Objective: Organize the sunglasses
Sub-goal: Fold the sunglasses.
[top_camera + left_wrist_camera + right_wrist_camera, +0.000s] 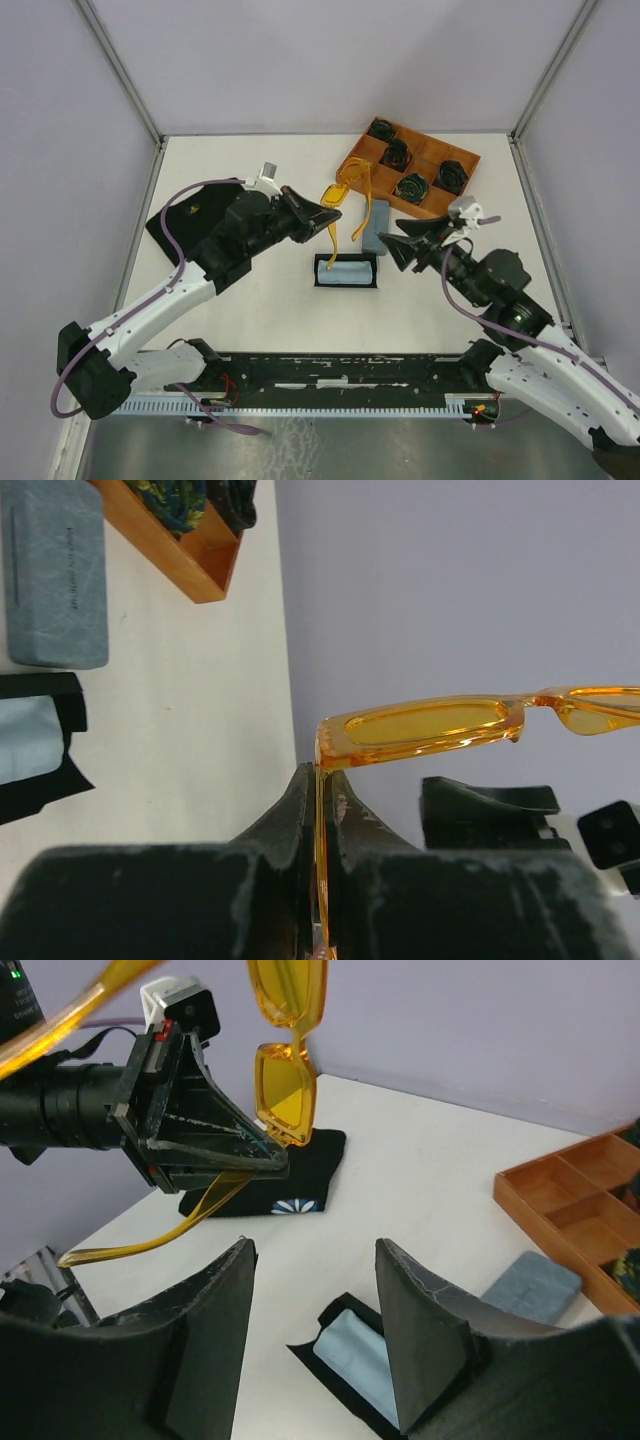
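Note:
My left gripper (312, 213) holds the translucent orange-yellow sunglasses (342, 196) above the table, and its jaws are shut on one temple arm (322, 780). The lenses (430, 723) stick up above the fingertips, and the other temple arm reaches out above the held one. My right gripper (392, 246) hovers open just right of them with nothing between its fingers (220, 1300). In the right wrist view the sunglasses (285, 1090) hang ahead of and above the right gripper (315, 1250). An open black case (347, 271) with a light blue cloth (360, 1350) inside lies on the table below both grippers.
A closed grey-blue case (377, 225) lies beside the wooden compartment tray (362, 150) at the back right, which holds several dark rolled items. A black pouch with a flower print (270, 1185) lies at the left. Enclosure walls surround the table.

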`<action>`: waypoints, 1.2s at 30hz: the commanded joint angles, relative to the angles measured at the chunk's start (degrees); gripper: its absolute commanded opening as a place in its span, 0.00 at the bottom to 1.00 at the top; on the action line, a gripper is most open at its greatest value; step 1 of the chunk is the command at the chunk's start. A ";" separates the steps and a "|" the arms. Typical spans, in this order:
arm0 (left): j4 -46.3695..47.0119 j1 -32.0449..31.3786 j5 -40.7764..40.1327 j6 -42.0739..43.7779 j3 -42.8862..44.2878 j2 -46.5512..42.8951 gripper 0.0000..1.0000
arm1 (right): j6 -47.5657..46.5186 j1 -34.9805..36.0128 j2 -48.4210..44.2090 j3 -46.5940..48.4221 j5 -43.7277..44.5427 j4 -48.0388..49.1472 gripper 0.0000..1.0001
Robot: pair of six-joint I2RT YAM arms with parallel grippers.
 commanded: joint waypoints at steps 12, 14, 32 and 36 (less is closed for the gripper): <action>10.12 0.20 4.34 -10.93 -0.90 -6.70 0.03 | 5.11 -9.64 26.59 10.03 -32.61 37.42 0.63; 10.03 0.23 4.42 -10.98 -0.93 -7.26 0.03 | 8.01 -11.24 28.35 10.88 -35.40 41.60 0.61; 13.26 0.15 8.90 -10.67 -0.95 -6.81 0.03 | 6.04 -13.36 34.25 22.05 -48.62 37.50 0.54; 13.60 0.17 9.82 -10.48 -0.68 -6.29 0.03 | 3.77 -13.34 34.23 22.93 -48.20 34.33 0.51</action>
